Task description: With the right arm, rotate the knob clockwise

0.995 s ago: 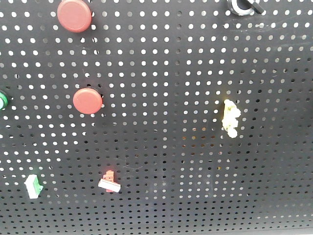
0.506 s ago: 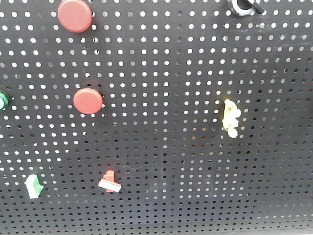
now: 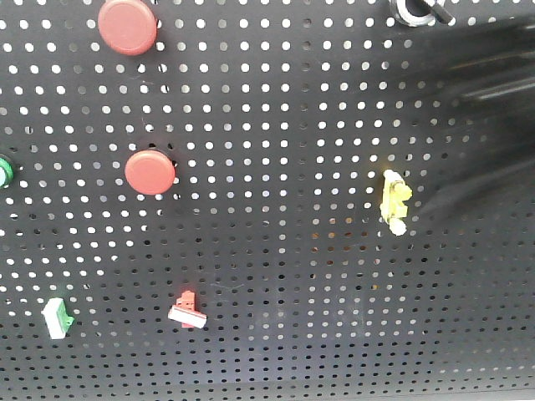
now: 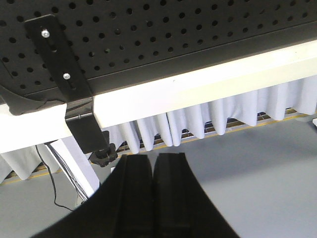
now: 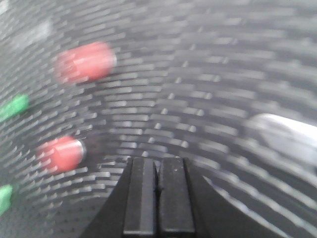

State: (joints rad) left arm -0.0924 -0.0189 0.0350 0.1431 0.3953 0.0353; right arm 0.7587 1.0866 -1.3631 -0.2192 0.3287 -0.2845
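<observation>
**Knob (image 3: 414,10) sits at the board's top edge, right arm blurred beside it**

Knob and silver ring are mounted at the very top of the black pegboard (image 3: 276,125), half cut off in the front view. They sit above the yellow peg (image 3: 394,200) and well to the right of the two red buttons (image 3: 127,27). The right arm (image 3: 493,79) shows only as a dark glossy smear below and right of the knob, not touching it. From its wrist view, the right fingers (image 5: 142,171) are pressed together with nothing between them. They point at a badly smeared board, so the arm is probably mid-approach. They would likely need to spread before they can pinch the bar and turn it. The left fingers (image 4: 138,168) are also closed and empty. They hang below the white tabletop (image 4: 198,89) edge, out of the way, since this job belongs to the other arm.
</observation>
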